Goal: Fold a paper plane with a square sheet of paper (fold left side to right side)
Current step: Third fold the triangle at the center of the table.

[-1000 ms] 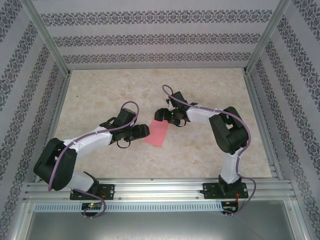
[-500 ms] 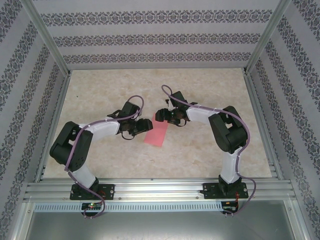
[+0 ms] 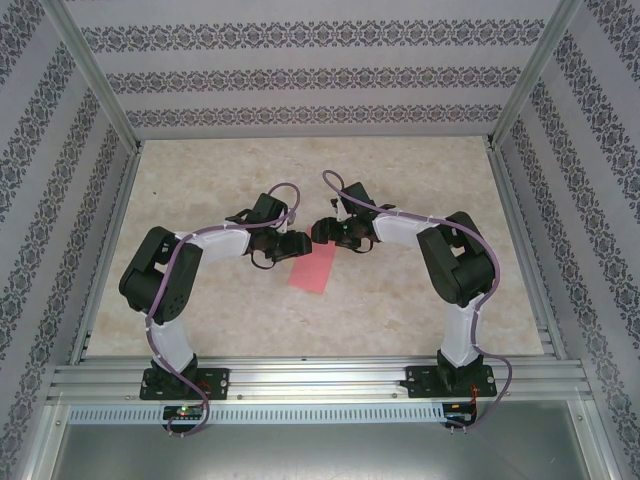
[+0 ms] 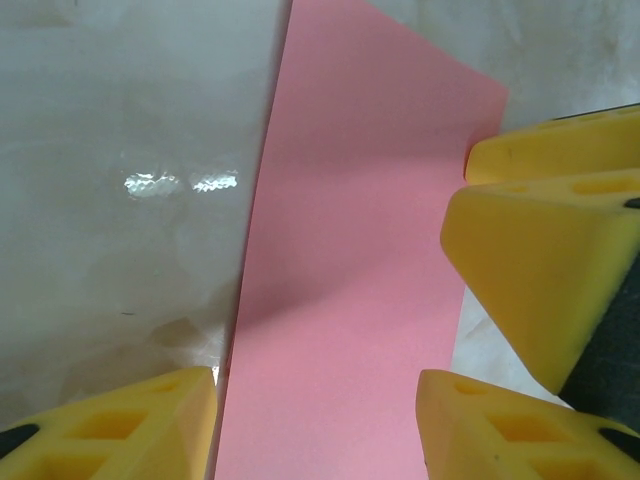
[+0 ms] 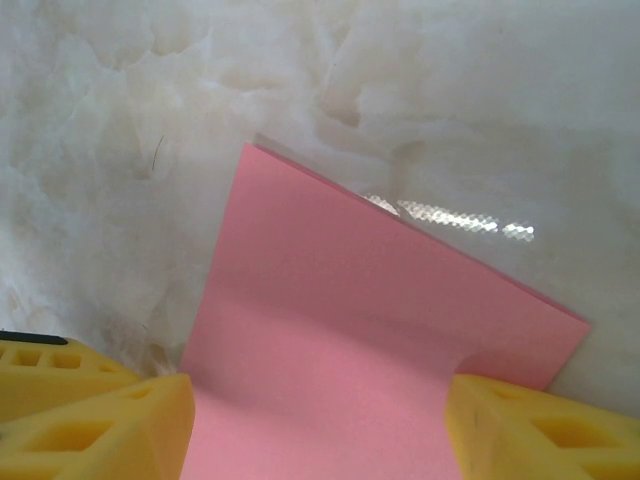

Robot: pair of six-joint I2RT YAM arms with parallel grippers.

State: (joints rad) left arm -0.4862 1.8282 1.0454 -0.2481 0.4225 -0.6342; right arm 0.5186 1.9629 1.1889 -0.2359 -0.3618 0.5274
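We start at the near edge, where both arm bases sit. Just beyond them the sheet of paper [image 3: 311,272] lies flat on the table [image 3: 420,310], roughly midway between the two arms. It reads as a narrow pink strip rather than a square, so we judge the left-to-right fold is already in and the nose folds are what's left. Its long axis runs near to far, the far end leaning a touch right. Moving up the strip, we reach the left gripper [image 3: 296,246] short of the far-left corner. From its wrist camera the yellow fingers [image 4: 120,425] stand apart, one at each long edge, the paper running away between them, nothing pinched. A little farther and to the right sits the right gripper [image 3: 318,233], over the far edge. Its wrist view shows its fingers [image 5: 100,425] wide as well, straddling the strip, which looks slightly lifted close to them, though we can't tell whether a pad presses there. The two heads are nearly touching, and what we take to be the right one's pads [image 4: 545,270] loom beside the left's. So here's what matters: the whole strip stretches toward us from both sets of fingers, and the right sits closest to the far-left corner. Any corner fold, we reckon, begins from that end, and with the heads this crowded a bump is the risk.
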